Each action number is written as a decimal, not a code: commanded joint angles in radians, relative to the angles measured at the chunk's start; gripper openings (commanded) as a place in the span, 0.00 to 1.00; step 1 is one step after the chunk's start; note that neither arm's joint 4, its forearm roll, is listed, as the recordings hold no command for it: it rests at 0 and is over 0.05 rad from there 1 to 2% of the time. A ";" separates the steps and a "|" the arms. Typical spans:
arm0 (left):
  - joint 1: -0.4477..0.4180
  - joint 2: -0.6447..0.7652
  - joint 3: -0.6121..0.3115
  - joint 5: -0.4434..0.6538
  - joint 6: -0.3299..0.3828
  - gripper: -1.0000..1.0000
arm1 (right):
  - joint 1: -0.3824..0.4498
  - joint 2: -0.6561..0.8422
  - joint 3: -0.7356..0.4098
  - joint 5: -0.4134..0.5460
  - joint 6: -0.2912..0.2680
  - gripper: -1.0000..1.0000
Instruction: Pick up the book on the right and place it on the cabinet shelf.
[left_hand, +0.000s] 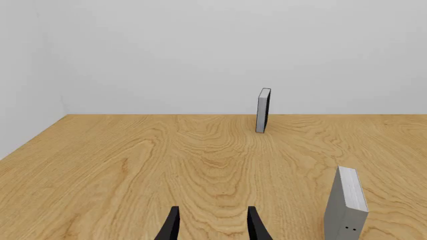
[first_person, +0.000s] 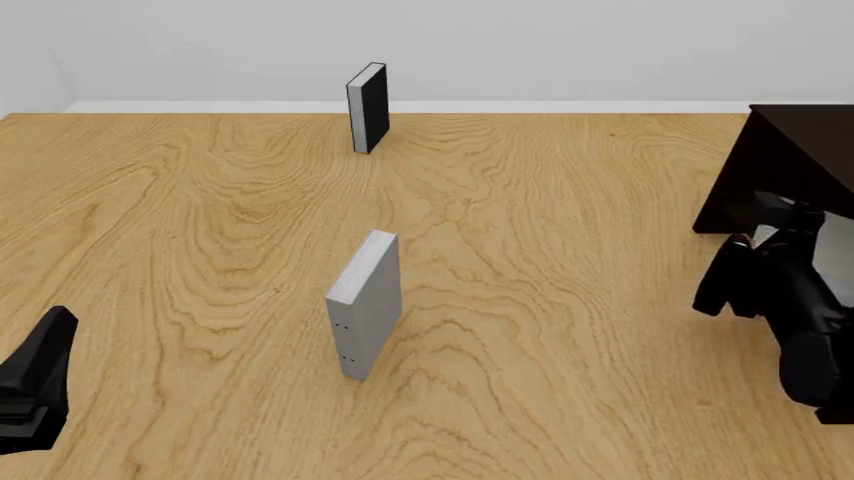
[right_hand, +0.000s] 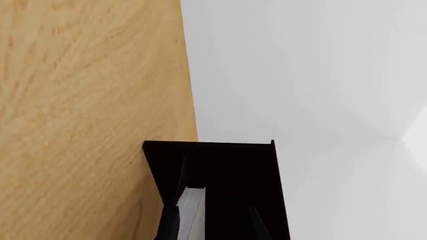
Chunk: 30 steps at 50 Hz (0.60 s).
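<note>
**Wood table, grey wall: book in right claw, near cabinet**

Wood-grain table (first_person: 561, 330) under a plain grey wall (first_person: 534, 50). The dark cabinet (first_person: 787, 160) sat at the far right edge of the front view, cut off by the frame. I could not make out the cabinet shelf itself; in the right wrist view the cabinet was one black mass.

The right gripper (first_person: 747, 275) hung just in front of the cabinet, above the table. The right wrist view showed a slim pale slab between its dark fingers. I took that for the book (right_hand: 192, 210), pinched narrow and carried clear of the table. The left gripper (left_hand: 213, 227) sat low at the near left, fingers spread with nothing between them, out of the job.

Two others stood upright and apart. A thicker grey book (first_person: 364, 305) was mid-table, and a black-covered book (first_person: 367, 105) was far back by the wall.

Step as I judged it: transport, with the insert into the cabinet next. To do it well:
- Line the book's flat faces up with the opening before going in.
- Keep it above the ledge rather than scraping it.
- Move slowly, since a thin book may pivot in the pinch.
- Let go only once the book rests on the ledge.
</note>
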 joint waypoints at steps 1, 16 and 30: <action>0.000 0.000 0.000 0.000 0.000 1.00 | -0.051 -0.013 0.013 0.000 0.000 1.00; 0.000 0.000 0.000 0.000 0.000 1.00 | -0.094 -0.038 0.035 0.000 0.004 1.00; 0.000 0.000 0.000 0.000 0.000 1.00 | -0.123 -0.051 0.053 0.000 0.008 1.00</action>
